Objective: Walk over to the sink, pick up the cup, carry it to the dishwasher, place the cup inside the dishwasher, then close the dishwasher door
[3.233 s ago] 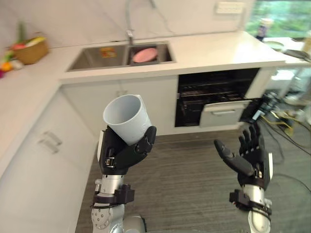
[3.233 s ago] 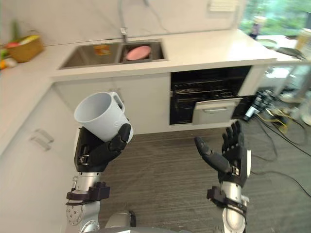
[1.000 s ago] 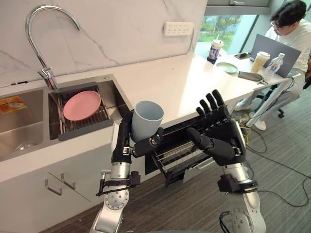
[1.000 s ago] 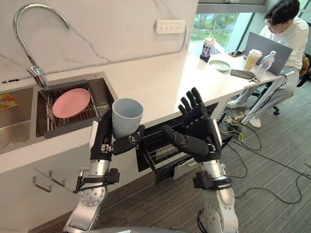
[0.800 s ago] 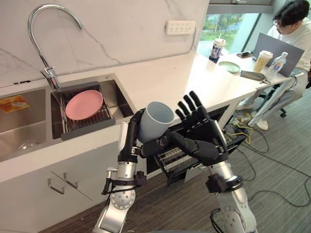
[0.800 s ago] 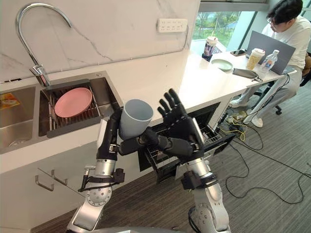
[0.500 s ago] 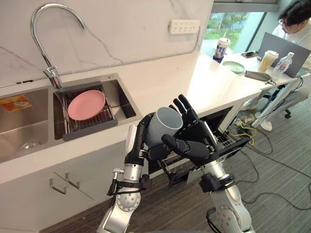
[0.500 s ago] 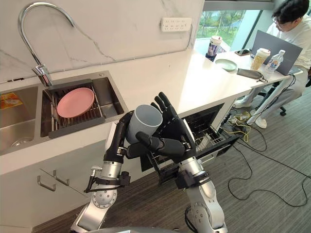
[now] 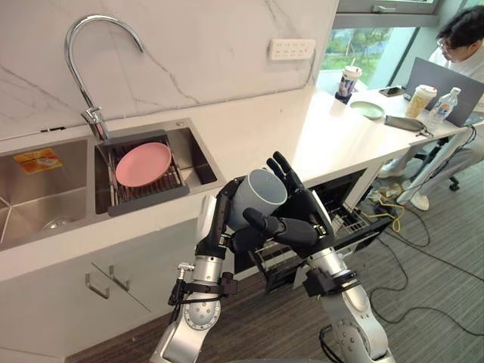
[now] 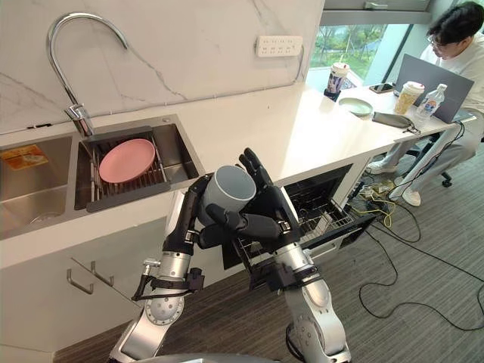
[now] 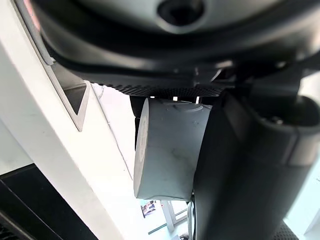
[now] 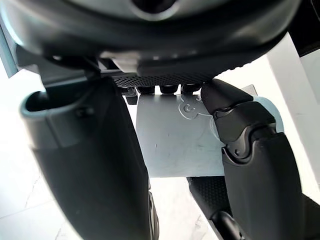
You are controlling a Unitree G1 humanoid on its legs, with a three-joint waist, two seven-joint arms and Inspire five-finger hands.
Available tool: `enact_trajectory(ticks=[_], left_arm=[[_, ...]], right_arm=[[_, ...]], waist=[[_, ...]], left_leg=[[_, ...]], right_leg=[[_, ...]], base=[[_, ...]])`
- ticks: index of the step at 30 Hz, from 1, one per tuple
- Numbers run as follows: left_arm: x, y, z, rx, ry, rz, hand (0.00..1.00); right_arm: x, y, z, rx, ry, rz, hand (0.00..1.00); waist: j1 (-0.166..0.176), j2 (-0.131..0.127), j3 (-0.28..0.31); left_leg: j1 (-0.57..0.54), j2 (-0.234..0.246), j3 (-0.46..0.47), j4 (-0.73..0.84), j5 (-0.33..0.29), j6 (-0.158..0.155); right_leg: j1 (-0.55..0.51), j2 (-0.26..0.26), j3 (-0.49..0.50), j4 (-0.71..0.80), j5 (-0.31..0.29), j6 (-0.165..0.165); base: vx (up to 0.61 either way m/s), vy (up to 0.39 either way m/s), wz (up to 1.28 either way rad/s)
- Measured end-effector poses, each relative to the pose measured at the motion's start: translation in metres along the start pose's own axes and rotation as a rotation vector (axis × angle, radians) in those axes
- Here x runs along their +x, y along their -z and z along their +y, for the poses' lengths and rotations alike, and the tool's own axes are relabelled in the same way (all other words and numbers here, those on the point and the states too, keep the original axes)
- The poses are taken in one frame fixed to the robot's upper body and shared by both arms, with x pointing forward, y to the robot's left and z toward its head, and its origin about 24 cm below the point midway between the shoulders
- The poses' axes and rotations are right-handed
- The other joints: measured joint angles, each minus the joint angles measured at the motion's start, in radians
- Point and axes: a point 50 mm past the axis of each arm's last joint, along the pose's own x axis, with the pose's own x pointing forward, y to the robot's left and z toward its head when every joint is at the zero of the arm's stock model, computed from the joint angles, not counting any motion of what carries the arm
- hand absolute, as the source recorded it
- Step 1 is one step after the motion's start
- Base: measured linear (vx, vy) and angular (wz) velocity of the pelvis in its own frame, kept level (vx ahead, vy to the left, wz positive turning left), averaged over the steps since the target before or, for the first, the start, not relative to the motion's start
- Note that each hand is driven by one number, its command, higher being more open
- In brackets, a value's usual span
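Note:
My left hand [image 9: 218, 221] is shut on a pale grey-blue cup [image 9: 259, 198], held at chest height in front of the counter edge with its mouth tilted up and to the right. The right hand [image 9: 302, 219] lies against the cup's far side. Its fingers [image 10: 252, 168] stand straight up behind the rim and its thumb [image 10: 227, 220] reaches across the near side of the cup. The cup's wall [image 11: 167, 150] also shows between dark fingers in both wrist views [image 12: 175, 142]. Just behind and below the hands, the dishwasher [image 9: 344, 198] under the counter stands open with its wire rack [image 10: 324, 214] pulled out.
A sink [image 9: 45, 200] with a tall tap [image 9: 92, 64] and a pink plate [image 9: 144, 163] on a drainer lies to the left. The white counter [image 9: 302, 128] carries cups and a dish at its far end, where a person [image 9: 463, 34] sits at a laptop. Cables [image 9: 412, 253] trail on the floor at right.
The right hand has swung in from the right and come against the cup. The cup has tipped a little toward it, and the camera has shifted so the counter sits nearer.

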Motion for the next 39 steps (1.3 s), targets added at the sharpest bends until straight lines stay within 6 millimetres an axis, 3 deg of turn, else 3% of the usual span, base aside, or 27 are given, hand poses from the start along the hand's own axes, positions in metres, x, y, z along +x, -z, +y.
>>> enact_trajectory(ticks=[2,3,9,21,22,30,39], left_arm=[[0.0,-0.001,0.0,0.014,0.001,-0.009,0.0],[0.0,-0.002,0.0,0.021,0.002,-0.013,0.0],[0.002,-0.011,0.001,0.019,-0.002,-0.054,0.0],[0.001,-0.01,0.001,0.048,0.005,-0.053,0.0],[0.001,-0.01,0.001,0.048,0.005,-0.052,1.0],[0.003,-0.015,0.002,0.028,-0.016,-0.071,1.0],[0.007,-0.023,0.004,-0.037,-0.072,-0.092,1.0]], right_arm=[[0.0,0.0,-0.001,-0.005,-0.003,0.009,1.0],[0.0,0.0,-0.001,-0.005,-0.003,0.012,0.0],[0.001,0.002,-0.006,0.0,0.041,0.029,0.0],[0.001,0.002,-0.009,-0.012,0.049,0.041,0.0],[0.001,0.002,-0.009,-0.012,0.051,0.041,0.0],[-0.001,0.01,-0.007,0.024,0.067,0.063,0.0],[-0.003,0.021,-0.006,0.211,0.124,0.066,0.0]], waist=[[0.0,0.0,-0.001],[0.0,0.0,-0.005],[0.0,0.002,-0.027],[-0.002,0.001,-0.031],[-0.003,0.001,-0.031],[-0.005,0.001,-0.031],[-0.01,0.003,-0.034]], left_leg=[[0.0,0.0,0.0,-0.002,0.001,0.0],[0.0,-0.001,-0.001,-0.003,0.001,0.0],[-0.002,-0.003,-0.003,-0.01,0.002,0.0],[0.001,-0.004,-0.005,-0.019,0.009,-0.001],[0.002,-0.004,-0.006,-0.024,0.012,-0.001],[0.01,-0.003,-0.006,-0.046,0.025,-0.002],[0.01,-0.003,-0.009,-0.052,0.028,-0.002]], right_leg=[[0.0,0.0,0.0,-0.001,0.0,0.0],[0.0,0.0,-0.001,-0.003,0.0,0.0],[0.0,-0.001,-0.004,-0.012,0.001,0.001],[0.001,0.0,-0.007,-0.013,0.001,0.001],[0.001,0.0,-0.008,-0.013,0.002,0.001],[0.0,0.003,-0.01,-0.014,0.002,0.001],[-0.001,0.003,-0.013,-0.016,0.002,0.001]], base=[[0.0,0.0,0.0],[0.0,0.0,0.0],[0.0,0.0,0.0],[-0.01,-0.003,0.0],[-0.03,-0.013,0.02],[0.0,0.0,0.0],[0.0,-0.002,0.01]])
